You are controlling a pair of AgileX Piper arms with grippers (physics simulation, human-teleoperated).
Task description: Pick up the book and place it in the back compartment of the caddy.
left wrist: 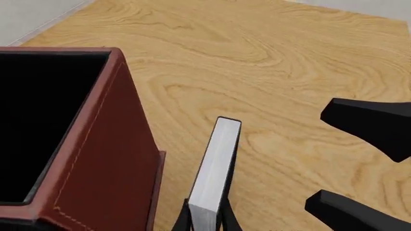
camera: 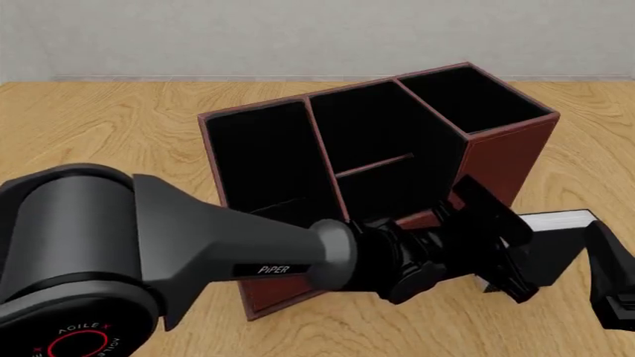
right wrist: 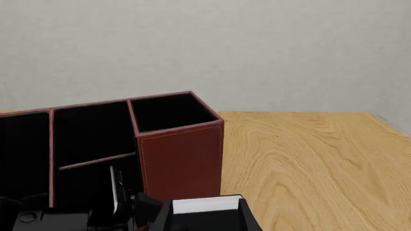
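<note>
Book point(left wrist: 216, 173): clamped on edge between the left gripper point(camera: 496, 249) fingers — beside the caddy point(camera: 377, 171), above the table point(left wrist: 270, 57).
Right gripper point(camera: 615, 286): near the book — grip unclear.

My left arm sweeps in from the near left of the front view, its thick grey link crossing low toward the right, wrist extended forward. The left gripper point(camera: 496, 249) sits at the end of it, fingers pinched tight on the book point(left wrist: 215, 175), which stands on edge between them. My right gripper point(camera: 613, 286) is low at the far right edge of the front view, mostly cropped. From the left wrist camera I see its two black fingers point(left wrist: 372, 126) spread apart, nothing between them.
</note>
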